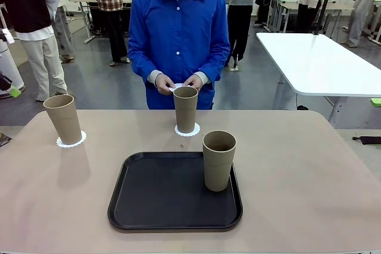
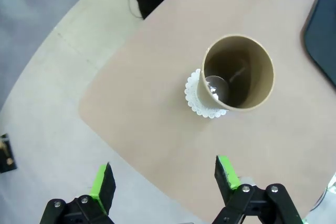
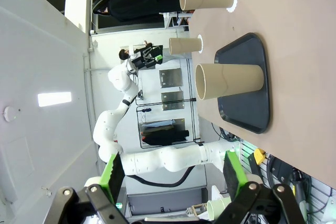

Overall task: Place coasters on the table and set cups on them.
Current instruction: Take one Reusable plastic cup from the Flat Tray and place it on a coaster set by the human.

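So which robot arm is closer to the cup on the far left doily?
The left arm. Its open jaws hang to the left of that cup, looking down into it. The right arm's open jaws are off to the right of the tray, with the tray's cup nearer to them.

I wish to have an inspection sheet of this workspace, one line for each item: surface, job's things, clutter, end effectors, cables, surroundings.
Surface: beige table, rounded corners.
Job's things: left cup upright on a coaster; middle cup upright on a second coaster; third cup upright in the black tray, no coaster under it; the person's hands hold something small and white.
Clutter: one small dark speck in front of the middle cup.
End effectors: left end effector open, empty, apart from the left cup; right end effector open, empty.
Cables: nothing seen on the table.
Surroundings: white table at far right; people standing behind.
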`<control>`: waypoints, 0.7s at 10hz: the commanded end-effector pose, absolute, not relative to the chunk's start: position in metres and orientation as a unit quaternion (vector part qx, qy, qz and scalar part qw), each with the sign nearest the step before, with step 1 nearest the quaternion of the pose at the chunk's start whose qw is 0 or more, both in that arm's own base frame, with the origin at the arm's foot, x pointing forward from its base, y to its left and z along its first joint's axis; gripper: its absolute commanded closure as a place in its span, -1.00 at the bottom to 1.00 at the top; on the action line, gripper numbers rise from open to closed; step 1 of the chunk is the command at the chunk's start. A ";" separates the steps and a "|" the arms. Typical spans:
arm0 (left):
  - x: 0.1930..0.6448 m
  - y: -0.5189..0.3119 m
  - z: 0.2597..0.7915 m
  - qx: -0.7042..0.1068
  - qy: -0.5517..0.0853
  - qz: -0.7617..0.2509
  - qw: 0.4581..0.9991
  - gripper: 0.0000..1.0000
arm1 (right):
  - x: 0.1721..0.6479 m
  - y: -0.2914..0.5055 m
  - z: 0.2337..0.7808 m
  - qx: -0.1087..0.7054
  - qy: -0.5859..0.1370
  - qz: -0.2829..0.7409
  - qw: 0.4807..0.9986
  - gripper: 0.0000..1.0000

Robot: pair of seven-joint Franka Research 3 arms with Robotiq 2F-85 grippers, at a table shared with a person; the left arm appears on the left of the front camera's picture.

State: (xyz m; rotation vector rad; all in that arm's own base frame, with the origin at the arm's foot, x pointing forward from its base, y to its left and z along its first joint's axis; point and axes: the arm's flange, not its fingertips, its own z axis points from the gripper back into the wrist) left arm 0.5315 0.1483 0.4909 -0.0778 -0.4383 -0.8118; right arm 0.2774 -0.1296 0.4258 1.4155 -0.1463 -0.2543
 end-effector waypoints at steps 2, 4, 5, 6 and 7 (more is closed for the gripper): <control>0.508 0.109 0.505 0.029 -0.185 -0.379 0.906 -1.00 | 0.277 -0.129 0.428 0.650 -0.070 -0.115 0.748 -1.00; 0.493 0.101 0.518 0.024 -0.162 -0.396 0.903 -1.00 | 0.277 -0.129 0.428 0.650 -0.070 -0.115 0.748 -1.00; 0.488 0.101 0.520 0.031 -0.164 -0.399 0.902 -1.00 | 0.277 -0.129 0.428 0.650 -0.070 -0.115 0.748 -1.00; 0.487 0.102 0.519 0.032 -0.169 -0.397 0.902 -1.00 | 0.277 -0.129 0.428 0.650 -0.070 -0.115 0.748 -1.00; 0.489 0.105 0.519 0.029 -0.170 -0.397 0.901 -1.00 | 0.277 -0.129 0.428 0.650 -0.070 -0.115 0.748 -1.00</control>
